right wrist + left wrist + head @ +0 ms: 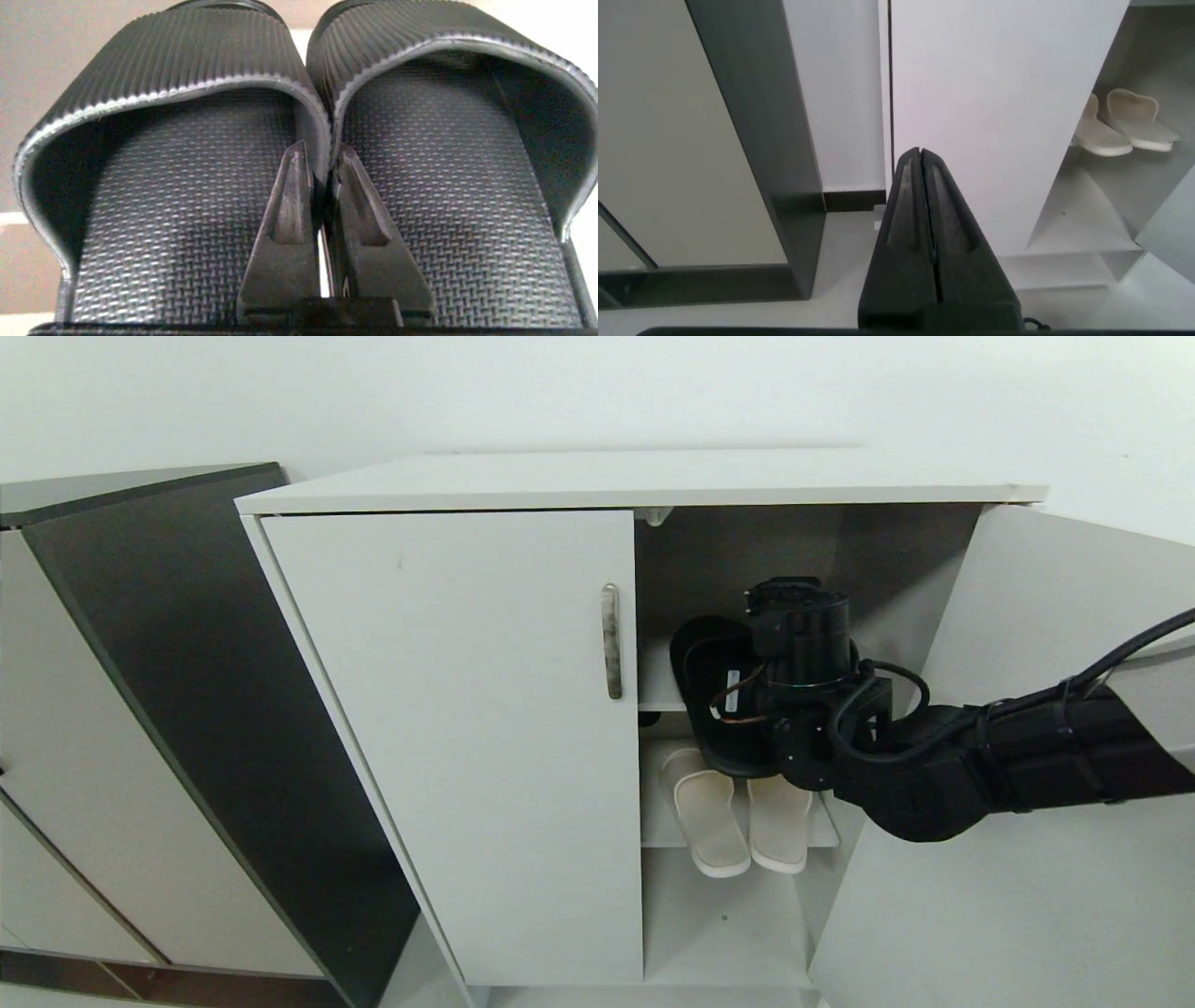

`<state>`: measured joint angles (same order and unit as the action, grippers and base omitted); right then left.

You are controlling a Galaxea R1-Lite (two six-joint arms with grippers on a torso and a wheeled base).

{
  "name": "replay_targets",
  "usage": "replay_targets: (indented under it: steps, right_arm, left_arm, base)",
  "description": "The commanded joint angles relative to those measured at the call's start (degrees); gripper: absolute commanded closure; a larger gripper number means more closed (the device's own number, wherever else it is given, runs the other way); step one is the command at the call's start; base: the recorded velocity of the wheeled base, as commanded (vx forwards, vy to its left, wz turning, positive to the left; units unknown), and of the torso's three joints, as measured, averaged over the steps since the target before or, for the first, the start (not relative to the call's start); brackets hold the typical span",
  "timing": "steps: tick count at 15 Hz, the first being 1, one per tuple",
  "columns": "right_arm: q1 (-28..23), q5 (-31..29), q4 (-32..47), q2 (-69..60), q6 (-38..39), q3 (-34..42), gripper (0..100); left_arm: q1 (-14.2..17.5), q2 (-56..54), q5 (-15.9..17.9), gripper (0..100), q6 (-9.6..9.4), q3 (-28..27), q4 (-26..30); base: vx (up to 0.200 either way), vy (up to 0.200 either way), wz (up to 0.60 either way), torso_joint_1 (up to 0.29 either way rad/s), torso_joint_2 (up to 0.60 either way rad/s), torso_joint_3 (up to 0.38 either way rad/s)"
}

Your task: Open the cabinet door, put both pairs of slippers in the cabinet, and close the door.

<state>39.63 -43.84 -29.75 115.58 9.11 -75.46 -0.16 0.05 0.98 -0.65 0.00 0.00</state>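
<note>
While pinched together in the narrow right tool (320, 154), black slippers (177, 177), ribbed on top, diamond-textured inside, seemingly matte rubber.

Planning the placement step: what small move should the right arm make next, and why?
Probably push the black slippers deeper over the upper shelf before releasing. The right gripper is shut on their inner edges, and they hang tilted at the shelf's front edge, above the white slippers.

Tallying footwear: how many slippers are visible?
4. Two white slippers side by side on a cabinet shelf; two black slippers pinched together in the right gripper. The closed door could hide more.
</note>
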Motion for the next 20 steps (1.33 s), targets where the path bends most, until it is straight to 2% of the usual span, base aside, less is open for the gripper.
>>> replay_targets:
  steps: [1,10,20]
  right_arm:
    - [-0.87,0.16,0.57,2.37,-0.05,-3.11,100]
    - [-4.74,2.53,15.33,9.58,-0.14,-24.21,100]
    - [-5.88,2.7,16.03,13.71,-0.14,-29.04,100]
  left_arm:
    - [-0.02,0.04,-0.01,100,0.03,0.0,0.0]
    - [-0.02,0.04,-0.01,100,0.12,0.0,0.0]
    - [-0.02,0.04,-0.01,100,0.12,0.0,0.0]
  base:
    - [0.0,0.0,0.0,0.0,0.0,0.0]
    - [0.0,0.0,0.0,0.0,0.0,0.0]
    - [0.0,0.0,0.0,0.0,0.0,0.0]
